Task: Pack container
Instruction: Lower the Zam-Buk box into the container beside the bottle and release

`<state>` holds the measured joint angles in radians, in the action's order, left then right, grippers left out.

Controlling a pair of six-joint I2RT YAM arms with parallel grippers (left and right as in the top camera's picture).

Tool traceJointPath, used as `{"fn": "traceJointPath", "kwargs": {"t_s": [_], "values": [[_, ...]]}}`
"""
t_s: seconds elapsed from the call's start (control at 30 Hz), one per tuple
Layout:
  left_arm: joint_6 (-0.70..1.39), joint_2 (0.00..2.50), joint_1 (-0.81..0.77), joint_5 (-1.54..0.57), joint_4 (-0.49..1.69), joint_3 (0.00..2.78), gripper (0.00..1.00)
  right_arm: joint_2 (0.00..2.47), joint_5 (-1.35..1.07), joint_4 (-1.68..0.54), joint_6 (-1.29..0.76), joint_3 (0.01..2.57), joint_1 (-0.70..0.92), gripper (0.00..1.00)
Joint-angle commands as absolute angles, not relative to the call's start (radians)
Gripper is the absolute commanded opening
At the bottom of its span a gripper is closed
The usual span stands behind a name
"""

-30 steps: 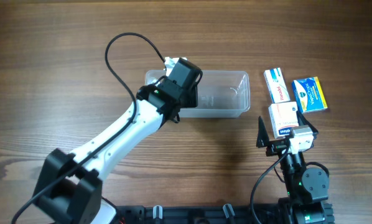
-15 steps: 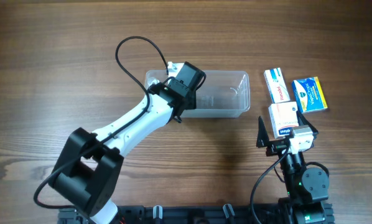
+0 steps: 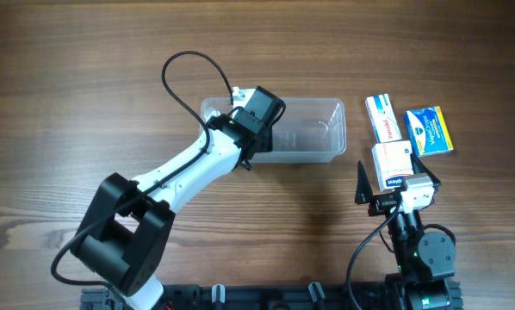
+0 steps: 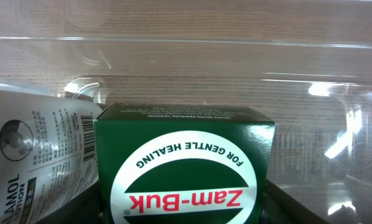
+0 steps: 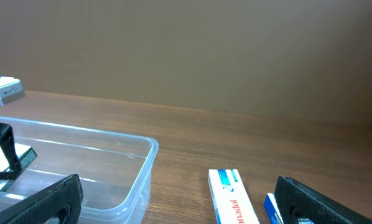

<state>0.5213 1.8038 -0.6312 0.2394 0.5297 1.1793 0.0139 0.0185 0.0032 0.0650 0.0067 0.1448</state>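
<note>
The clear container (image 3: 326, 105) lies at the table's middle; it also shows in the right wrist view (image 5: 142, 155). My left gripper (image 3: 256, 114) reaches down into its left end. In the left wrist view the left gripper (image 4: 183, 214) is partly open around a green Zam-Buk box (image 4: 186, 155), with a dark finger on each side, inside the container (image 4: 310, 87). A white lotion bottle (image 4: 30, 155) lies tilted beside the box on the left. My right gripper (image 5: 178, 185) is wide open and empty, above the table's front right (image 3: 394, 175).
A white box with red print (image 3: 382, 117) and a blue and yellow box (image 3: 430, 130) lie right of the container. Both show in the right wrist view, white (image 5: 231, 196) and blue (image 5: 270, 206). A black cable (image 3: 176, 73) loops above the left arm.
The left arm's elbow has swung right and its gripper has come down over the container's left end. The right arm and the boxes have not moved.
</note>
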Motion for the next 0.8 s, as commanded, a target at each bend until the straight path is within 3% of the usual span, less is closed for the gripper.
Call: {"fn": "traceJointPath", "kwargs": {"t_s": [0.0, 0.13, 0.33, 0.5, 0.6, 0.63, 0.77], "values": [[0.535, 1.822, -0.630, 0.256, 0.535, 1.199, 0.69, 0.014, -0.001, 0.007, 0.050, 0.006, 0.139, 1.00], [0.531, 1.822, -0.630, 0.256, 0.538, 1.199, 0.76, 0.014, -0.001, 0.007, 0.050, 0.006, 0.140, 1.00], [0.531, 1.821, -0.630, 0.256, 0.534, 1.199, 0.69, 0.014, -0.001, 0.007, 0.050, 0.005, 0.140, 1.00], [0.531, 1.817, -0.630, 0.255, 0.527, 1.199, 0.52, 0.014, -0.001, 0.007, 0.050, 0.006, 0.139, 1.00], [0.531, 1.814, -0.633, 0.247, 0.527, 1.199, 0.23, 0.014, -0.001, 0.007, 0.050, 0.005, 0.140, 1.00], [0.531, 1.814, -0.634, 0.234, 0.524, 1.199, 0.18, 0.014, -0.001, 0.007, 0.050, 0.006, 0.140, 1.00], [0.500, 1.814, -0.641, 0.155, 0.485, 1.199, 0.08, 0.014, -0.001, 0.007, 0.050, 0.006, 0.140, 1.00]]}}
